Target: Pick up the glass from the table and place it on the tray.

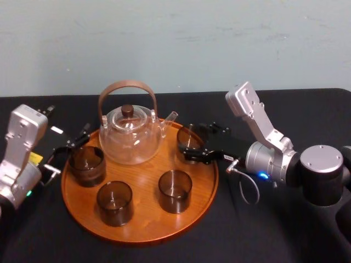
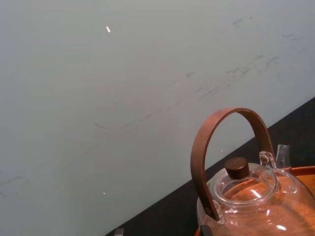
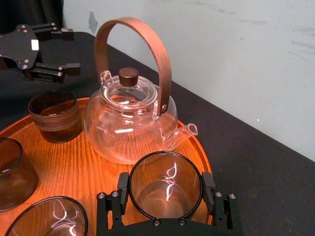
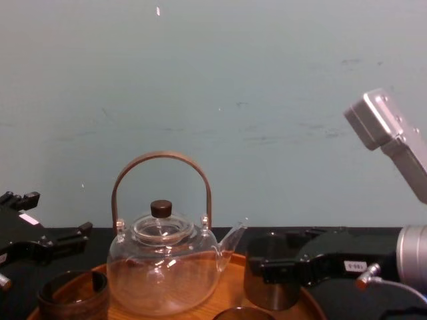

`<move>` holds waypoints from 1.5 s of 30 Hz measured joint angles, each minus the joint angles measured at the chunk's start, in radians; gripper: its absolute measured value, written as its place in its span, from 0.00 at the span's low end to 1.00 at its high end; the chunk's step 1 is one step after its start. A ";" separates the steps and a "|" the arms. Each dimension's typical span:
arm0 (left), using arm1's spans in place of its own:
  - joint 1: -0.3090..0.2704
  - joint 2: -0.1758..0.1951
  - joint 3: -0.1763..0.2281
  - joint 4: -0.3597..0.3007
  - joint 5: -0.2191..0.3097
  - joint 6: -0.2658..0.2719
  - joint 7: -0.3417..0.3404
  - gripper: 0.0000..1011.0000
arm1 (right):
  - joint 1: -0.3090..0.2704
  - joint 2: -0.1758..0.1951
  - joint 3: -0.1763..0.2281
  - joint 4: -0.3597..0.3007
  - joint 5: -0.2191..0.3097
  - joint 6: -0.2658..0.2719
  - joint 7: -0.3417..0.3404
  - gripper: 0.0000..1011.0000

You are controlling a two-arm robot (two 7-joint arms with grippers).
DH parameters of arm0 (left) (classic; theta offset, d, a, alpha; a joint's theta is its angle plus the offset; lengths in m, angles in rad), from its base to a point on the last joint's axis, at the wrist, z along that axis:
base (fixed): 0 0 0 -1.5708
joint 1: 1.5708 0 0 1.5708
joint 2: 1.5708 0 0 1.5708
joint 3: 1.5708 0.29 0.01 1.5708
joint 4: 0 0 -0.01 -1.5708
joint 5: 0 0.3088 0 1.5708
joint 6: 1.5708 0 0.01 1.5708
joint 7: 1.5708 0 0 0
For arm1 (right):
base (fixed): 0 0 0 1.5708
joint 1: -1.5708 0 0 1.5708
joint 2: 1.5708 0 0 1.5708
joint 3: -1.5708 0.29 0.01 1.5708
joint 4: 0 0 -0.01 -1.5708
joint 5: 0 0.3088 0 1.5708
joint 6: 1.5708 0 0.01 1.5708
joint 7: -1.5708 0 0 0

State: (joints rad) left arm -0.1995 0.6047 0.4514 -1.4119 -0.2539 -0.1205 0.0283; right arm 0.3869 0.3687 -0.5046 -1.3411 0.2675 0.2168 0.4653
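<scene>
Now the right hand grips the glass at the two o'clock edge of the tray, left hand spread at nine o'clock; next, I'd judge, settle it flat inside the rim and release.

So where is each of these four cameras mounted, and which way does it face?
Head: up high, looking down on the tray; both arms show, right gripper closed on a glass.
Chest: lower, looking across at the teapot side-on; an arm at each side.
Left wrist: on the left arm, facing the teapot and wall.
Right wrist: on the right arm, looking past its fingers and glass toward the open left gripper.
Shared: all four show the teapot.
</scene>
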 joint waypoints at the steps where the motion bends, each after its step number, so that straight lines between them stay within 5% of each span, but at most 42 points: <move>1: 0.000 0.000 0.000 0.000 0.000 0.000 0.000 0.99 | 0.001 -0.001 -0.001 0.004 -0.001 0.000 0.001 0.89; 45: 0.000 0.000 0.000 0.000 0.000 0.000 0.000 0.99 | 0.007 -0.014 -0.004 0.051 -0.008 0.030 0.005 0.89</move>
State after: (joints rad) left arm -0.1996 0.6047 0.4514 -1.4120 -0.2539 -0.1205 0.0283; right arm 0.3943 0.3543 -0.5082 -1.2905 0.2597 0.2466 0.4702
